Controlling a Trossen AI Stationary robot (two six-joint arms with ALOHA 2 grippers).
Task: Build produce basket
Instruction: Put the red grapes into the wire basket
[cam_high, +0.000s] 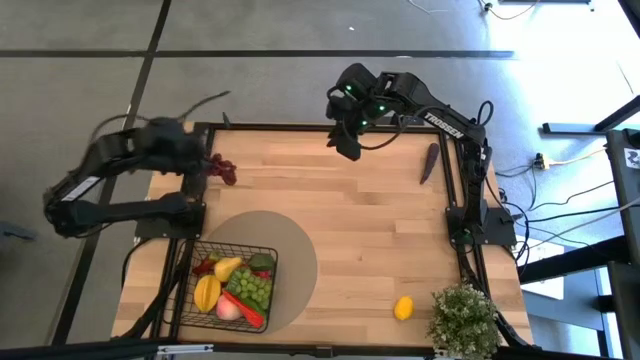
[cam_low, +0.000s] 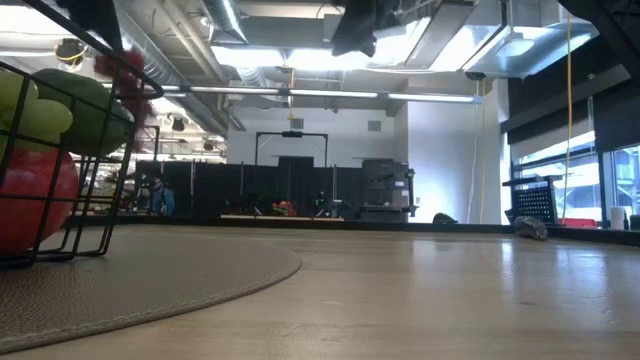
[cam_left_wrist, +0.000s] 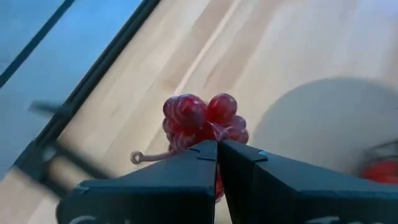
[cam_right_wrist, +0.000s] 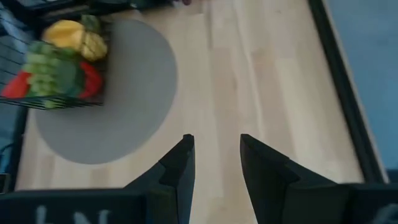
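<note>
The black wire basket (cam_high: 228, 283) stands on the round tan mat at the table's near left and holds yellow fruits, green grapes, a red chili and other produce; it also shows in the right wrist view (cam_right_wrist: 56, 59) and in the low view (cam_low: 70, 150). My left gripper (cam_high: 210, 168) is near the table's far left edge, shut on a bunch of dark red grapes (cam_left_wrist: 202, 118). My right gripper (cam_right_wrist: 214, 155) hangs open above the table's far middle (cam_high: 348, 140), touching nothing. An eggplant (cam_high: 430, 162) lies at the far right and a lemon (cam_high: 403, 307) at the near right. My left gripper pinches the grape bunch between its two fingers (cam_left_wrist: 186, 168), at the side of the bunch next to its curled stem (cam_left_wrist: 140, 157). The grapes stick out beyond the fingertips. In the low view the bunch (cam_low: 128, 70) is lifted clear, well above the table.
A bushy potted plant (cam_high: 463, 318) stands at the table's near right corner. The tan mat (cam_high: 285, 250) spreads out from under the basket toward the middle. Bare wood lies between the mat and the right edge. A black frame borders the table.
</note>
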